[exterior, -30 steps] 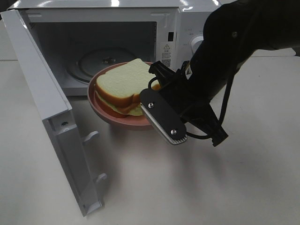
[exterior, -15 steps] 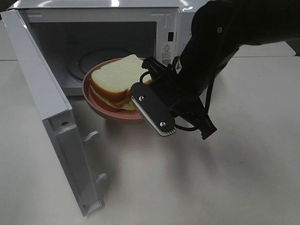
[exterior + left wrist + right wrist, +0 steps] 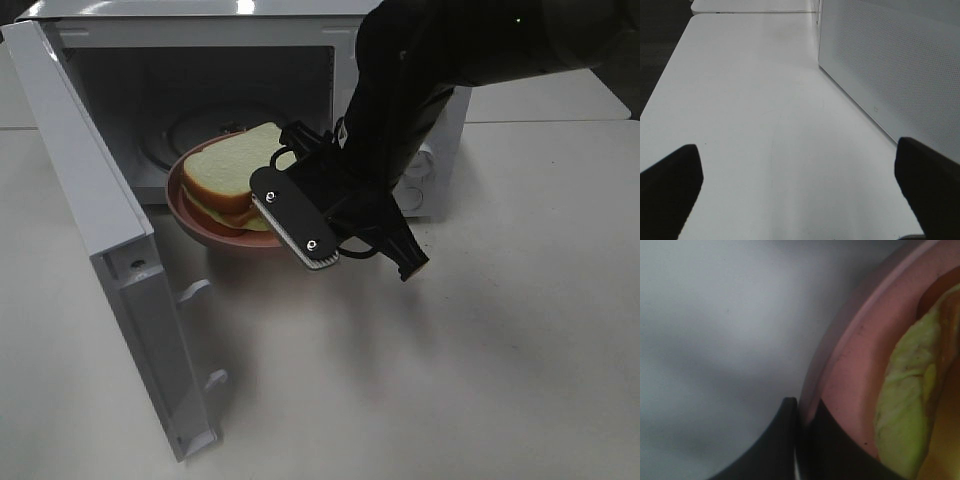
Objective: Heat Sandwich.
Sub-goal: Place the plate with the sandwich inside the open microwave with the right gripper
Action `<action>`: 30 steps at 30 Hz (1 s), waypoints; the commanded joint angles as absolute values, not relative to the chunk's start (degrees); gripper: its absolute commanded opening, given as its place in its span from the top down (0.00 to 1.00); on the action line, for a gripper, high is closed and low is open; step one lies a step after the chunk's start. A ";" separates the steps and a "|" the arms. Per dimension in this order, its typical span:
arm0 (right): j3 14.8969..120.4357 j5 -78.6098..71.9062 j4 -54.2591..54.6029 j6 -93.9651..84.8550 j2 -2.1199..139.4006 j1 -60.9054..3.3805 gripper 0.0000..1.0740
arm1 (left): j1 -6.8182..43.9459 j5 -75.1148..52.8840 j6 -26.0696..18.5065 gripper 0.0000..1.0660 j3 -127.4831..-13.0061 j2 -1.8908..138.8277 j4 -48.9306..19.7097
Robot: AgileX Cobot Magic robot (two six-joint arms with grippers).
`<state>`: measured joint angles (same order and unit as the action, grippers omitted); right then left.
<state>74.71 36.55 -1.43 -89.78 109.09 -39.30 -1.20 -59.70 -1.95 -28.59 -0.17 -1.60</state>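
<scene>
Right gripper [image 3: 799, 412]: jaws pinched narrow on the rim of the pink plate [image 3: 200, 226]. The sandwich [image 3: 238, 168] lies on that plate, centre-left of frame, at the mouth of the microwave [image 3: 200, 10].

Step, as judged: loading.

Next move calls for:
- a level advance onto the turntable [image 3: 190, 125]
- then release

The open door [image 3: 90, 200], at left, narrows clearance.

Left gripper [image 3: 800, 175]: spread wide, empty.

**Glossy Shell, Matt Table, Spongy Bread**

The microwave [image 3: 210, 32] looked like smooth white painted metal or plastic, glossy enough to catch lights along the frame's top edge. Its door [image 3: 90, 180] matched. The table [image 3: 480, 380] was pale, smooth and matt. The pink plate [image 3: 215, 232] had a dull satin finish. The sandwich [image 3: 235, 165] appeared soft and porous. The right gripper [image 3: 801, 437] was matt black, with a ribbed, metallic-looking pad [image 3: 288, 235].
</scene>
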 commanded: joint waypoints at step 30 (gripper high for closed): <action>96.83 44.29 -4.41 -82.85 121.75 -39.48 0.99 | -1.32 -59.42 -2.06 0.05 -28.42 -1.83 -1.60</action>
